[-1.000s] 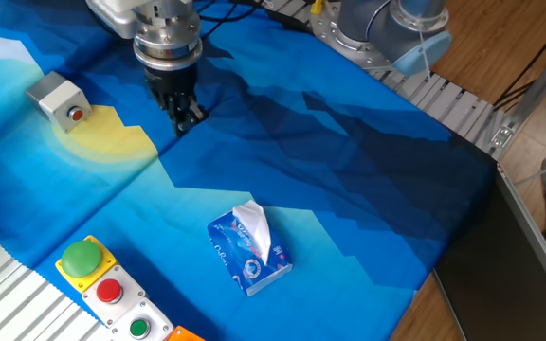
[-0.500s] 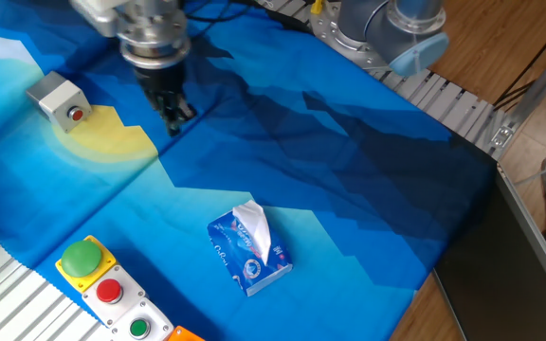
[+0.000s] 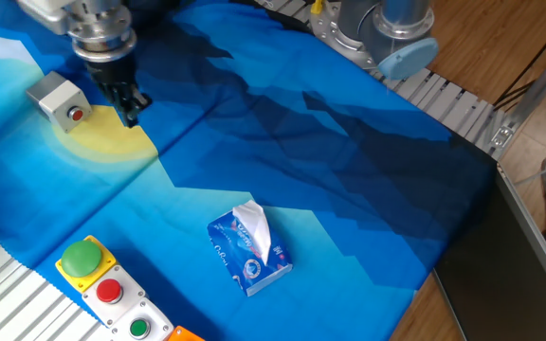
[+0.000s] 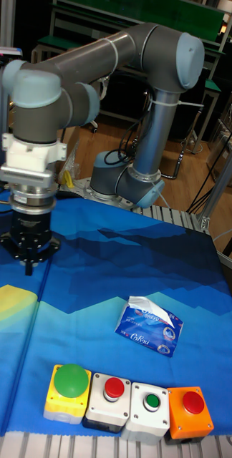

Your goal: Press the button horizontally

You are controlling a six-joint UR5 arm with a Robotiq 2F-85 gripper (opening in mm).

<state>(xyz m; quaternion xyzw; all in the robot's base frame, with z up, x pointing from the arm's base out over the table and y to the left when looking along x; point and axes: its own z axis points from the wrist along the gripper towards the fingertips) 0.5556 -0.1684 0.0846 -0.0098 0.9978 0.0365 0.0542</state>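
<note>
The button [image 3: 77,115] is small, round and red, set in the front-right face of a light-grey box [image 3: 51,93] on the yellow patch of the blue cloth at the far left. My gripper [image 3: 131,117] points down just right of the box, a short gap away from the button face and low over the cloth. Its dark fingers come together into a single narrow tip with nothing between them. In the tall fixed view the gripper [image 4: 28,270] hangs at the left edge, and the box and its button are out of frame.
A blue tissue pack [image 3: 249,249] lies mid-cloth. Along the front edge stand a yellow panel with a green dome [image 3: 81,256], a white panel with a red button [image 3: 109,291], a small green button [image 4: 152,401] and an orange box [image 4: 191,404]. The arm's base [image 3: 377,28] is at the back.
The gripper has travelled left and slightly toward the grey box, from the middle of the cloth's back part to just beside the button. Nothing else moved.
</note>
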